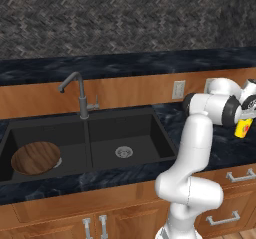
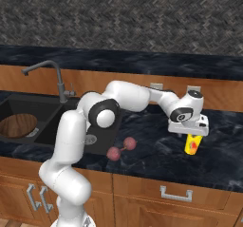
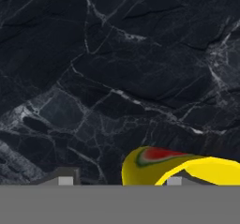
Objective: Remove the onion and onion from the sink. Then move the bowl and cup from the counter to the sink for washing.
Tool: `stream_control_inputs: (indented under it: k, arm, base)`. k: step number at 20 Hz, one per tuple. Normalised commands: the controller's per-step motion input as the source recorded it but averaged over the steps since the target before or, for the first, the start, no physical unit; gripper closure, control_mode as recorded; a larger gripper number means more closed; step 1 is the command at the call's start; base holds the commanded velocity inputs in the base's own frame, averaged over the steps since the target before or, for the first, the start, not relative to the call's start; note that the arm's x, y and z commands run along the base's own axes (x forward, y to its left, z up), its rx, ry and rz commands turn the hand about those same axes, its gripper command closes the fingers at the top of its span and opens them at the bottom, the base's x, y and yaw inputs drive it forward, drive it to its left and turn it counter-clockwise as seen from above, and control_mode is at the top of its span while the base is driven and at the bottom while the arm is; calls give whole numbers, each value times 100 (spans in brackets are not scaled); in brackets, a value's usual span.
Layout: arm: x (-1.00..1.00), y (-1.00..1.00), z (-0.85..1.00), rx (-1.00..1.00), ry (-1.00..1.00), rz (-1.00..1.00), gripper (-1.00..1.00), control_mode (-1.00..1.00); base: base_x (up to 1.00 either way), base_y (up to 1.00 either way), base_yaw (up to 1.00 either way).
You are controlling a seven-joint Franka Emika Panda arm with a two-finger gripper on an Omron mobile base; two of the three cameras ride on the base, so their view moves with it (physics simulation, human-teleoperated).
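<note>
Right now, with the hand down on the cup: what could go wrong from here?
1. The gripper straddles the yellow cup high, near its rim; the hand view shows the cup off-centre, so a closing pinch may tip it.
2. The two onions lie on the counter between cup and sink; a low carry could knock them.
3. The bowl already fills the left basin; dropping the cup there may strike it.

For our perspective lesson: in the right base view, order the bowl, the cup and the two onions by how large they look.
1. bowl, though the picture's left edge cuts it off.
2. cup.
3. The two onions look alike; no ranking between them.
</note>
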Motion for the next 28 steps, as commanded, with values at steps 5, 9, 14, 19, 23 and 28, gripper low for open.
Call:
stream_control_inputs:
  k: [5,9,14,19,23,28]
  arm:
    - [-6,3,-12,0,-1,0,100,-100]
    - [-3,7,-11,0,0,0,100,-100]
    - [-12,21,11,-6,-16,0,100,-100]
    - [-5,31,25,-3,-14,6,100,-100]
    - [-12,36,26,-9,-13,18,100,-100]
    - [-7,38,35,-12,-4,21,100,-100]
  base:
    - [0,0,0]
    - [0,0,0]
    - [0,0,0]
    - [0,0,0]
    - [0,0,0]
    - [0,0,0]
